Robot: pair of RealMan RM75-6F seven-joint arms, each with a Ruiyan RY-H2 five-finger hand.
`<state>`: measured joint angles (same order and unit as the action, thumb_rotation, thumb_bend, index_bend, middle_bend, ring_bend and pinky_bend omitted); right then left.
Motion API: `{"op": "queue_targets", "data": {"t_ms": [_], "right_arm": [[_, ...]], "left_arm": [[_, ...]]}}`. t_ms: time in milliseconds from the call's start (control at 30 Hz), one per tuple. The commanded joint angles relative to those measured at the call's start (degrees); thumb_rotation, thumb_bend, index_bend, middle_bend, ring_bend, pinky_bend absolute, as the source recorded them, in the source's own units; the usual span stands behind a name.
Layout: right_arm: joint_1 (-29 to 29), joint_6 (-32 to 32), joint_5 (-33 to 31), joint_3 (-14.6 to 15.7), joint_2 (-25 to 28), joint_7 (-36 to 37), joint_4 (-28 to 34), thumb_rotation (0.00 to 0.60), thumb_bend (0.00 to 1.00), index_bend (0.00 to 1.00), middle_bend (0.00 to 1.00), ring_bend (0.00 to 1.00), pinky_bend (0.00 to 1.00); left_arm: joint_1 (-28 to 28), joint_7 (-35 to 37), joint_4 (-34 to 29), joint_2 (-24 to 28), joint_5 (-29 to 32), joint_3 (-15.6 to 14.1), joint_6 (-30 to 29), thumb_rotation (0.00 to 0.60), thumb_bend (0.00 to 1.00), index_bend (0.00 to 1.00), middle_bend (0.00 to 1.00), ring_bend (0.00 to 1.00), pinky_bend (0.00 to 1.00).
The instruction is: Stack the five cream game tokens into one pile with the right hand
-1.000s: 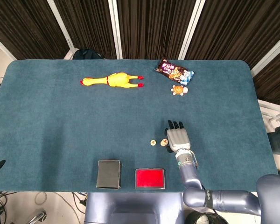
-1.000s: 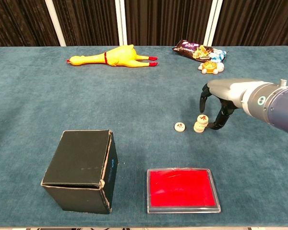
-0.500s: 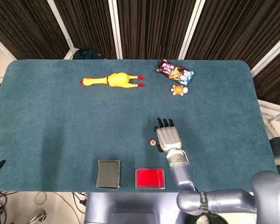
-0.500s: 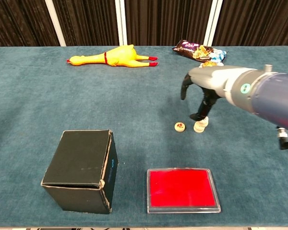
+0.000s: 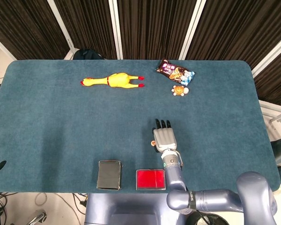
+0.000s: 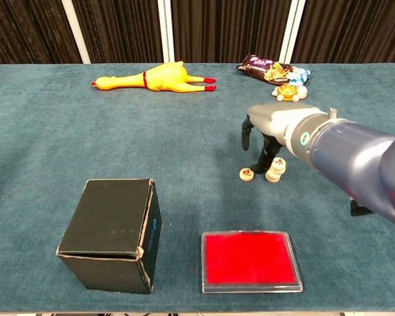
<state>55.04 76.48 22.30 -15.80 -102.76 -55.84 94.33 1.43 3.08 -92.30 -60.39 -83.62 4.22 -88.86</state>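
A black box [image 6: 108, 234] sits at the left front of the blue tabletop [image 6: 66, 138], a red case [image 6: 249, 259] beside it. Further right, a single cream token [image 6: 247, 174] lies just beside a short token pile [image 6: 275, 169]. The right robot hand [image 6: 266, 131] hovers above them, fingers spread downward, holding nothing.

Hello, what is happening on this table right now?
The robot is stacking cream tokens with its right hand. A small pile already stands on the blue table, and one loose token lies just to the left of it. The hand hovers over both, fingers pointing down; whether it holds anything cannot be told. Only the fingertips of the left hand are in view.
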Motion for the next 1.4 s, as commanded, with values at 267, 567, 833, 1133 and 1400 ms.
{"op": "queue_targets", "data": {"t_ms": [267, 567, 833, 1133, 1400], "right_arm": [[-1.8, -0.4, 3.2, 1.8, -2.0, 2.8, -2.1, 0.600, 0.39, 0.43, 0.00, 0.00, 0.00], [-2.4, -1.3, 4.2, 1.7, -3.5, 3.1, -5.5, 0.600, 0.39, 0.44, 0.00, 0.00, 0.00], [-3.1, -2.3, 4.4, 1.7, -4.3, 3.1, -7.4, 0.600, 0.39, 0.46, 0.00, 0.00, 0.00], [-3.6, -3.1, 4.8, 1.2, -5.0, 3.0, -8.5, 0.600, 0.39, 0.47, 0.00, 0.00, 0.00], [-3.9, -3.7, 5.0, 0.7, -5.6, 3.0, -9.1, 0.600, 0.39, 0.47, 0.00, 0.00, 0.00]], "left_arm": [[-0.1, -0.1, 0.0, 0.0, -0.1, 0.0, -0.3, 0.600, 0.12, 0.14, 0.00, 0.00, 0.03], [0.1, -0.1, 0.2, 0.0, -0.1, 0.0, 0.0, 0.600, 0.12, 0.14, 0.00, 0.00, 0.03], [0.0, -0.2, 0.2, 0.0, -0.1, 0.0, -0.1, 0.600, 0.12, 0.14, 0.00, 0.00, 0.03], [0.1, -0.3, 0.3, 0.0, -0.1, 0.0, -0.1, 0.600, 0.12, 0.14, 0.00, 0.00, 0.03], [0.1, -0.3, 0.3, 0.0, -0.2, 0.0, -0.1, 0.600, 0.12, 0.14, 0.00, 0.00, 0.03]]}}
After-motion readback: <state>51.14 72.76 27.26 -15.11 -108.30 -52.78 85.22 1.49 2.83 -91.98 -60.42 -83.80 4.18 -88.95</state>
